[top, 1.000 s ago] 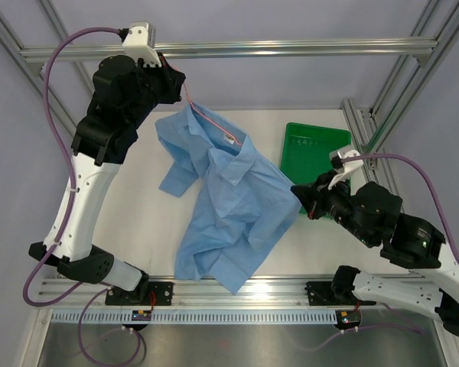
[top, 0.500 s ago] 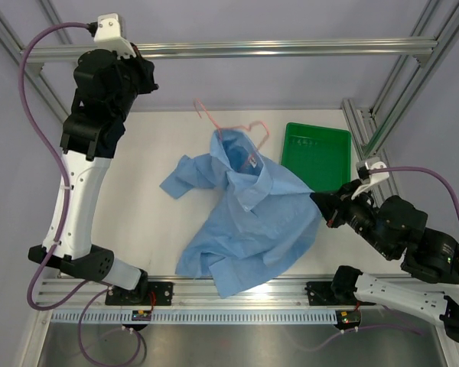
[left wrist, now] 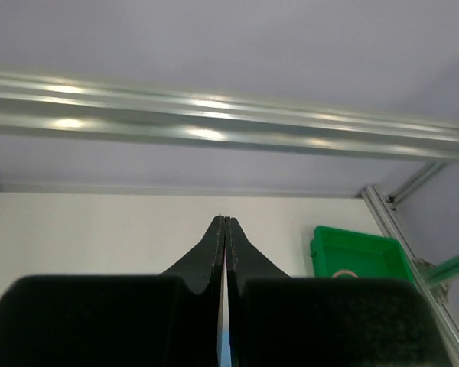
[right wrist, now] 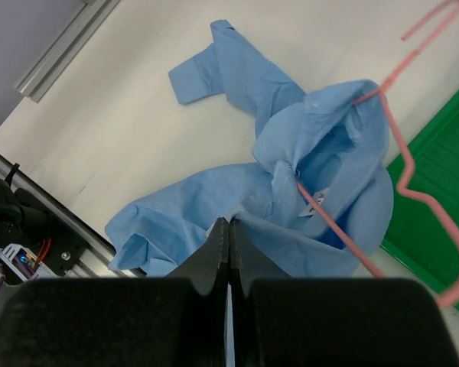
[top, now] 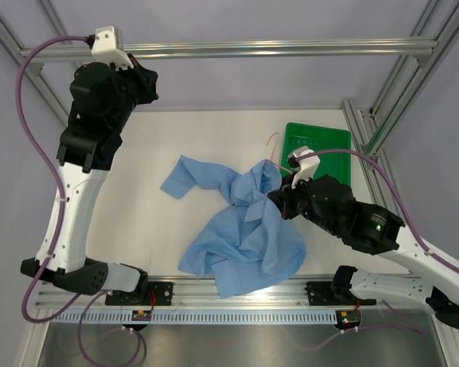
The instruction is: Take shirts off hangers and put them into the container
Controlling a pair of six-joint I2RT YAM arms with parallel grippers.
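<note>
The light blue shirt [top: 241, 229] lies crumpled on the table, one sleeve [top: 185, 177] spread to the left. My right gripper [top: 275, 197] is shut, pinching a fold of the shirt [right wrist: 291, 145] near the collar at its fingertips [right wrist: 229, 222]. The pink wire hanger [right wrist: 404, 187] leans over the cloth, one leg running into the collar opening; its hook [top: 271, 143] and part of a leg show from above. Just right of the hanger sits the green container [top: 321, 141], holding no cloth. Raised high at the back left, my left gripper [top: 151, 82] is shut [left wrist: 226, 219] on nothing, far from the shirt.
An aluminium frame bar [top: 275, 50] crosses the back above the table, with uprights [top: 359, 130] just right of the container. A slotted rail [top: 245, 287] runs along the near edge by the arm bases. In the left wrist view the container [left wrist: 359, 252] shows at lower right.
The left gripper stayed shut and moved away from the hanger to the left. Shirt and hanger dropped onto the table. The right gripper moved left, bunching the shirt.
</note>
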